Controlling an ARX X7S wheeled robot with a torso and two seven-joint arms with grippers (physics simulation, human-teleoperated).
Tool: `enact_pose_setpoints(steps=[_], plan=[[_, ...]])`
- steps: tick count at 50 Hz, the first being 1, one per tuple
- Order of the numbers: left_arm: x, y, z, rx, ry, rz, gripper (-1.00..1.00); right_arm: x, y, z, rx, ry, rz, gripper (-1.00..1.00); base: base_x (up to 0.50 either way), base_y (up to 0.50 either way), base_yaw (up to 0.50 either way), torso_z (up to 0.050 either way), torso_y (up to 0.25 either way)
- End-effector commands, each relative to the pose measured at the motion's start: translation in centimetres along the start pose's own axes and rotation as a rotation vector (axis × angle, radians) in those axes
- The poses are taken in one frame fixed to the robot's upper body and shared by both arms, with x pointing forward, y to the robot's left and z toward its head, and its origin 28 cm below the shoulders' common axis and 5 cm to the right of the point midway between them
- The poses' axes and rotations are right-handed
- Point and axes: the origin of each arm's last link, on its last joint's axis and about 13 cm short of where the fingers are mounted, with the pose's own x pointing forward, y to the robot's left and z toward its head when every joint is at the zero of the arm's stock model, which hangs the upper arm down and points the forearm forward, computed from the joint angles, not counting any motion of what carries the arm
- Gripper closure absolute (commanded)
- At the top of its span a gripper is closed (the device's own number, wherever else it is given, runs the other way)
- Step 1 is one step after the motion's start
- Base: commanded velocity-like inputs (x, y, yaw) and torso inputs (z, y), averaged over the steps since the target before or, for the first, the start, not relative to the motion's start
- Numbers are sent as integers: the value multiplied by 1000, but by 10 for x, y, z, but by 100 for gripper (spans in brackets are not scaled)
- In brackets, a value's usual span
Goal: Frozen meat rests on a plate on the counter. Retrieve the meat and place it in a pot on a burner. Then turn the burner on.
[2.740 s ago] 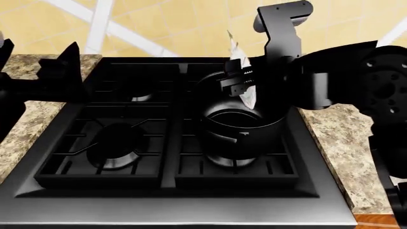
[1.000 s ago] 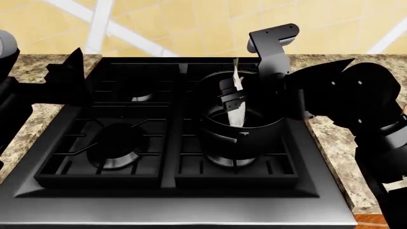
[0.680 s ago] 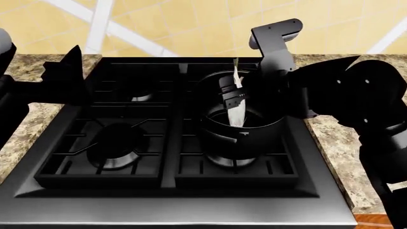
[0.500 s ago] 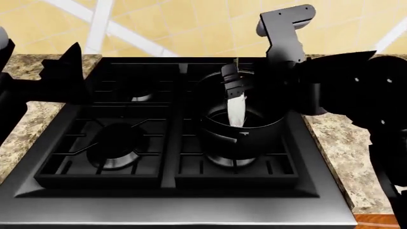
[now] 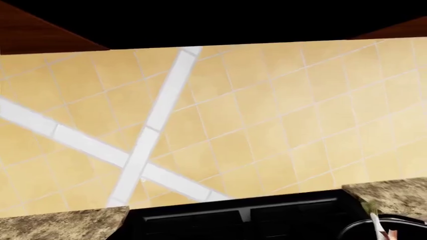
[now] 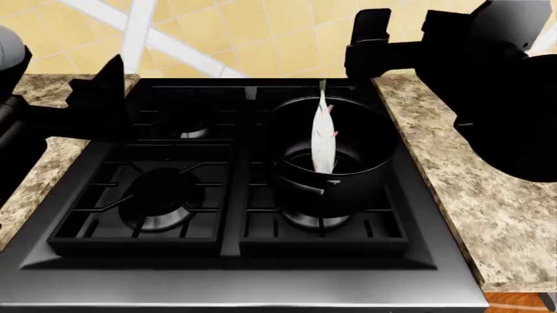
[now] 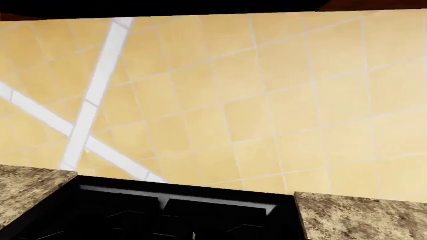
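Observation:
The frozen meat [image 6: 323, 138], a thin pale slab, stands on end inside the glossy black pot [image 6: 332, 171] with its tip above the rim. The pot sits on the front right burner [image 6: 314, 220] of the black stove. My right gripper [image 6: 369, 40] hangs above and to the right of the pot, clear of the meat, with nothing in it. My left gripper [image 6: 98, 99] is a dark shape over the stove's left edge, and its fingers are not distinguishable. The left wrist view catches the meat's tip [image 5: 375, 216] and the pot rim [image 5: 352, 229]. The plate is out of view.
Speckled granite counter [image 6: 487, 195] flanks the stove on both sides. Three other burners lie under black grates, the nearest one [image 6: 161, 212] at front left. A yellow tiled wall [image 7: 267, 100] rises behind the stove. My right arm's bulk [image 6: 505, 85] hangs over the right counter.
My right gripper has let go of the meat and risen up and away. The meat stays standing in the pot. The left arm has barely moved.

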Motion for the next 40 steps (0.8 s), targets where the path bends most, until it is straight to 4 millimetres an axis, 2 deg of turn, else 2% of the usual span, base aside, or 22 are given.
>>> enact_pose_setpoints(steps=[1,17,26,34,40], plan=[[1,-2,-1,8,-2,-8,-100,-21,-5,4,12,-101,-71,-100,-266,0,0,0,0],[-1,-6,1,14,-3,-9,-100,-25,-9,-2,19,-96,-76,-100,-364,-227,0,0,0],[-2,-7,3,35,-73,-22,-100,-27,-10,-5,8,-114,-75,-100,0,0,0,0,0],[-21,-11,-18,32,-183,11,-100,-44,-3,-18,48,-255,-107,-100,0,0,0,0,0],[-39,-13,-39,68,-202,114,-100,-64,0,-28,79,-315,-140,-100,0,0,0,-43,2]])
